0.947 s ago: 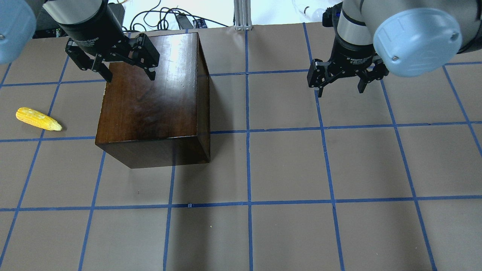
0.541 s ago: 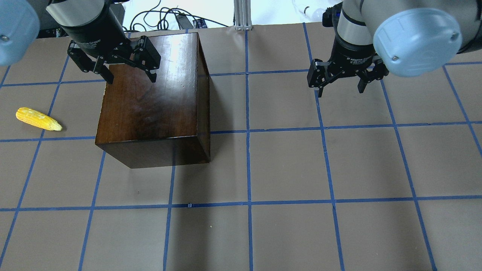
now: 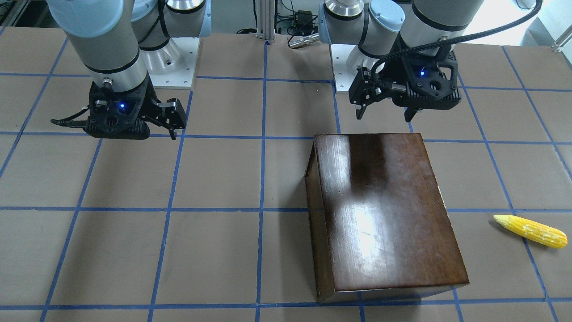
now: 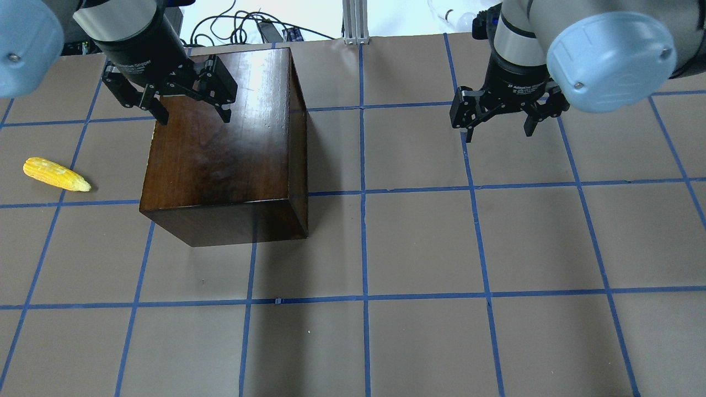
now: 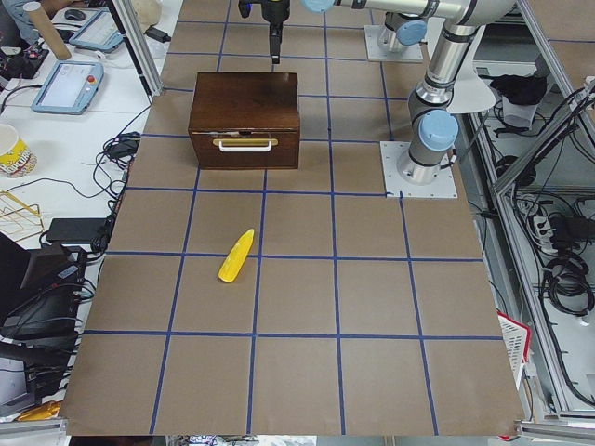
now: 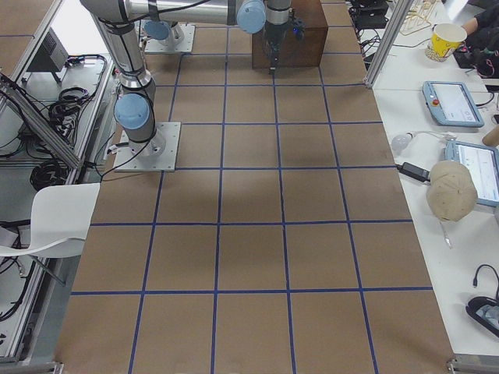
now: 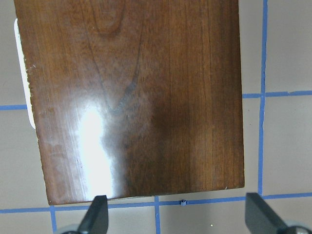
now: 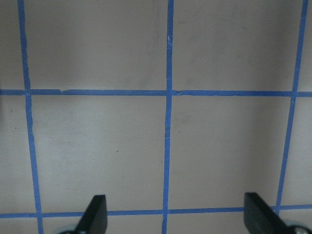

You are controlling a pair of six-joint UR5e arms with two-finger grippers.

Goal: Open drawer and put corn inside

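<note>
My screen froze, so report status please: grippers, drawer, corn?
Left gripper open above box, robot-side edge; right gripper open over table. Drawer shut. Corn on table, facing drawer front, apart.

From behind the robot, looking down over the brown paper bench with blue tape grid (image 4: 419, 242). From the opposite edge, facing back. From high beyond each end, far off, lengthwise. From each wrist, close, straight down: left onto the glossy dark brown wooden box (image 7: 136, 97), shared with all exterior views; right onto grid.
</note>
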